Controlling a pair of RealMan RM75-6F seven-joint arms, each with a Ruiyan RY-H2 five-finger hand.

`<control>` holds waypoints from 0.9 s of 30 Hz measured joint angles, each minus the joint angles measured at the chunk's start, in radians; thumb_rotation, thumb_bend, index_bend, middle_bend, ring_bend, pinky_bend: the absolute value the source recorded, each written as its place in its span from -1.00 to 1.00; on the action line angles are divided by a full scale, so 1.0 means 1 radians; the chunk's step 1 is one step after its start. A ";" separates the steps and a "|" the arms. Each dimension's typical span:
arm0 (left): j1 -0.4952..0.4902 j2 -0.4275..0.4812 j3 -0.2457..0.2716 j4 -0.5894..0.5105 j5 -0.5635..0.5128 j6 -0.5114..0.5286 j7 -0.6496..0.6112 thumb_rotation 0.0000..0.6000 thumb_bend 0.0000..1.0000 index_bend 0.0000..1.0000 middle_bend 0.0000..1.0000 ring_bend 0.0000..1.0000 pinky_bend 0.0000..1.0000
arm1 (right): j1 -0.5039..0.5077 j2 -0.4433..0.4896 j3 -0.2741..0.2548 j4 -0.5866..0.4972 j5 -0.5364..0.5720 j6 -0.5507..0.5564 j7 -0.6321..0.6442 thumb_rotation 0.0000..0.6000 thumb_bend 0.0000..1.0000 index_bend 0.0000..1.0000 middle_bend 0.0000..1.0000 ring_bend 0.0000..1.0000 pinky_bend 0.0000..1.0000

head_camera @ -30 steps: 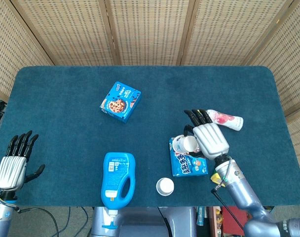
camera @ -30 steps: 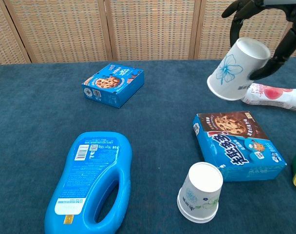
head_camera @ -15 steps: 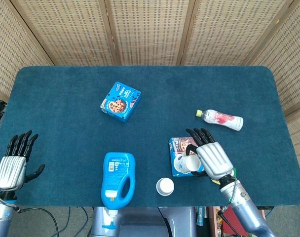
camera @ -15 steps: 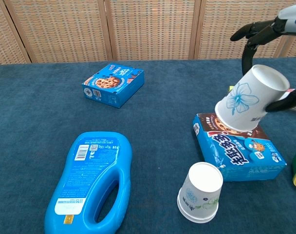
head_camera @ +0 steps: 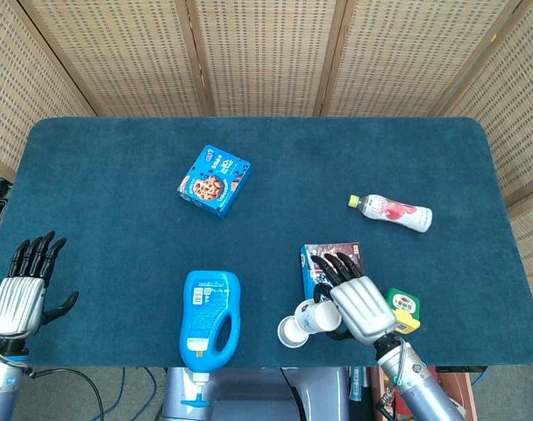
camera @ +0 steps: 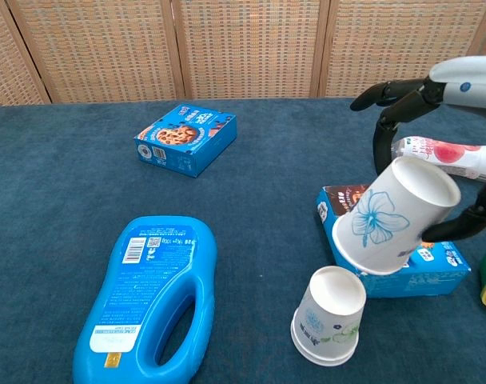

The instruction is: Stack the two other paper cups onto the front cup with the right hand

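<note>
My right hand (head_camera: 358,305) (camera: 451,144) holds a white paper cup with a blue flower print (camera: 392,216) (head_camera: 315,315), tilted, mouth down and left. It hangs just above and right of the front cup (camera: 330,315) (head_camera: 292,332), which stands upside down on the blue cloth near the table's front edge. The two cups look close but apart. A third cup is not visible. My left hand (head_camera: 23,288) hovers at the table's front left corner with fingers spread and nothing in it.
A blue cookie box (camera: 395,242) (head_camera: 330,260) lies right behind the front cup. A blue detergent bottle (head_camera: 210,318) (camera: 148,298) lies to its left. Another cookie box (head_camera: 214,180) sits mid-table, a pink drink bottle (head_camera: 394,210) at right, a yellow-green object (head_camera: 403,308) by my right hand.
My right hand has carried the flowered cup forward and down, from near the pink bottle over the cookie box to just above the front cup. The left hand stayed put.
</note>
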 measured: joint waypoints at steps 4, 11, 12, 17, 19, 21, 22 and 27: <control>-0.001 -0.001 0.001 -0.001 0.001 -0.002 0.003 1.00 -0.46 -1.00 -1.00 -1.00 -1.00 | -0.008 -0.028 -0.007 0.005 0.000 -0.005 -0.014 1.00 -0.74 0.03 -0.74 -1.00 -0.96; -0.001 0.000 0.000 -0.001 0.001 0.000 0.001 1.00 -0.46 -1.00 -1.00 -1.00 -1.00 | -0.012 -0.059 -0.014 0.005 0.002 -0.019 -0.048 1.00 -0.74 0.03 -0.74 -1.00 -0.96; -0.001 0.001 -0.001 -0.001 0.001 0.000 0.001 1.00 -0.46 -1.00 -1.00 -1.00 -1.00 | -0.013 -0.064 -0.015 0.006 0.003 -0.020 -0.052 1.00 -0.74 0.03 -0.74 -1.00 -0.96; 0.000 0.002 0.000 -0.002 0.002 0.002 -0.001 1.00 -0.46 -1.00 -1.00 -1.00 -1.00 | -0.013 -0.091 -0.017 0.021 0.012 -0.025 -0.085 1.00 -0.74 0.03 -0.74 -1.00 -0.96; 0.000 0.002 -0.001 -0.002 0.001 0.001 -0.001 1.00 -0.46 -1.00 -1.00 -1.00 -1.00 | -0.014 -0.103 -0.017 0.023 0.016 -0.026 -0.092 1.00 -0.74 0.03 -0.74 -1.00 -0.96; -0.001 0.002 0.000 -0.003 0.002 0.001 0.000 1.00 -0.46 -1.00 -1.00 -1.00 -1.00 | -0.015 -0.112 -0.015 0.024 0.016 -0.027 -0.095 1.00 -0.74 0.03 -0.74 -1.00 -0.96; 0.000 0.002 0.000 -0.003 0.002 0.002 0.000 1.00 -0.46 -1.00 -1.00 -1.00 -1.00 | -0.015 -0.119 -0.013 0.026 0.018 -0.028 -0.097 1.00 -0.74 0.03 -0.74 -1.00 -0.96; 0.000 0.003 -0.001 -0.005 0.004 0.004 -0.002 1.00 -0.46 -1.00 -1.00 -1.00 -1.00 | -0.010 -0.142 -0.001 0.044 0.037 -0.036 -0.107 1.00 -0.74 0.03 -0.74 -1.00 -0.96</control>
